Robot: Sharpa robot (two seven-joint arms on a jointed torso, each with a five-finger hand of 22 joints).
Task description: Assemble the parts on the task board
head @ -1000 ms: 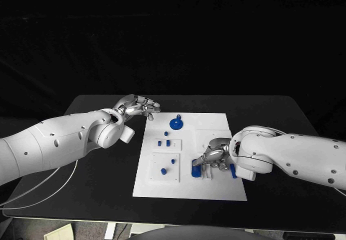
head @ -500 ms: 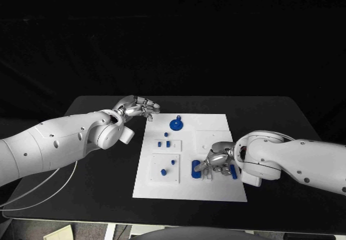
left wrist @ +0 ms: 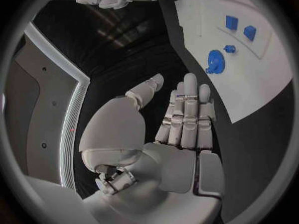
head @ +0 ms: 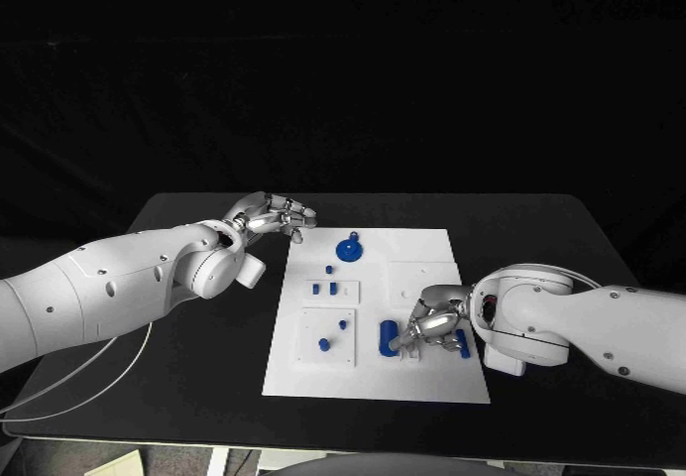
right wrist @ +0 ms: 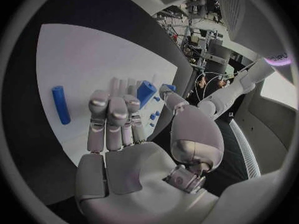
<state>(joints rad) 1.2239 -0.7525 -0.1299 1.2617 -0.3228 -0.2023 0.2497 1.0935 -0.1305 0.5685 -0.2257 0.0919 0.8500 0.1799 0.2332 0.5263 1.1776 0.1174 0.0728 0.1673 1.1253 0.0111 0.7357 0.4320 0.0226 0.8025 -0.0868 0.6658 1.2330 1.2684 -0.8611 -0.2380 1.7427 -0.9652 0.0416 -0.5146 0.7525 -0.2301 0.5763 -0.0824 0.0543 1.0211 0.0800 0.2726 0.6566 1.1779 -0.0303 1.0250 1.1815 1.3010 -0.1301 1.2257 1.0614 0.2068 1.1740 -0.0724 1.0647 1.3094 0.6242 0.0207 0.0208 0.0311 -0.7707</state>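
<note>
The right hand [head: 436,322] hung well above the near right part of the white board [head: 429,253], fingers close together and holding nothing. A blue block [right wrist: 145,93] lay below its fingertips and a blue rod [head: 388,336] lay loose just beside it, so the job looked well short of done. Farther off, small blue pieces [head: 332,287] and a round blue piece [head: 349,245] sat on the board. The left hand [head: 276,215] hovered empty and loosely open off the board's far corner, with bare table [head: 529,228] around.
</note>
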